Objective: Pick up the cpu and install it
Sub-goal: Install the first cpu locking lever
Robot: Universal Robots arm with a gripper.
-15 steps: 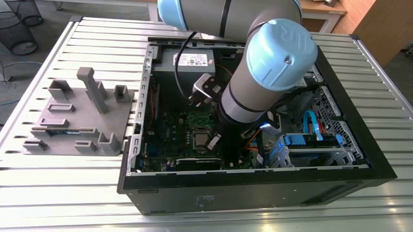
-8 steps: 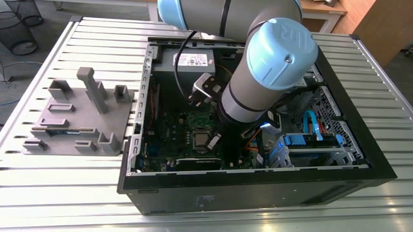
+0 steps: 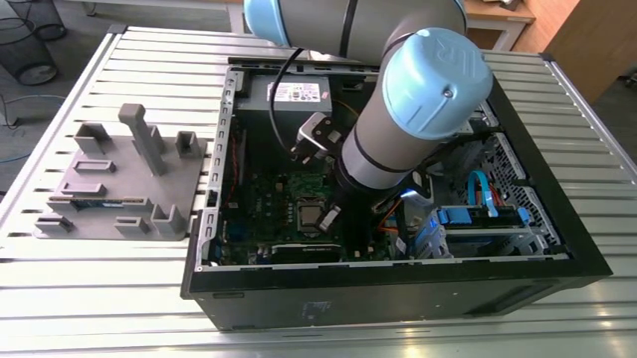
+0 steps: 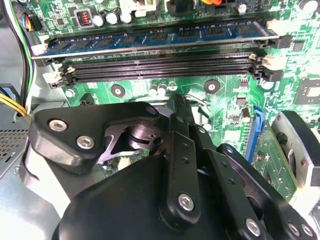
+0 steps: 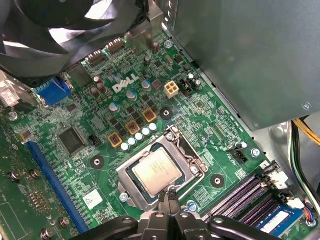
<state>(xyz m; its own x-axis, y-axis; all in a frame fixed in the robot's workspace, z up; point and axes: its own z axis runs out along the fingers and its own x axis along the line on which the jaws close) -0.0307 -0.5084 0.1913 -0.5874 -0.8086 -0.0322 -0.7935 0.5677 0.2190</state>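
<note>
Exterior view: arm [image 3: 398, 134] is down inside the open computer case [image 3: 398, 302] and blocks the gripper. In the second wrist view the gripper's own black body covers the socket area.

First wrist view: gripper [image 5: 170, 192] is cut off by the frame edge. Its two fingertips [image 5: 167, 199] are pinched together with nothing between them.

One cpu [image 5: 157, 172], silver top up, lies flat in the socket frame [image 5: 125, 176] on the motherboard [image 5: 100, 181]. The tips sit just beside the cpu's near edge, over the frame. Contact with the frame looks likely, but I can't tell.

Count from the second wrist view:
- One blue memory stick [image 4: 165, 37], seated.
- Two empty black slots [image 4: 160, 60] beside it.

One fan [image 5: 60, 25], partly cropped. One grey fixture tray [image 3: 119, 186] outside the case, at the exterior view's left.
</note>
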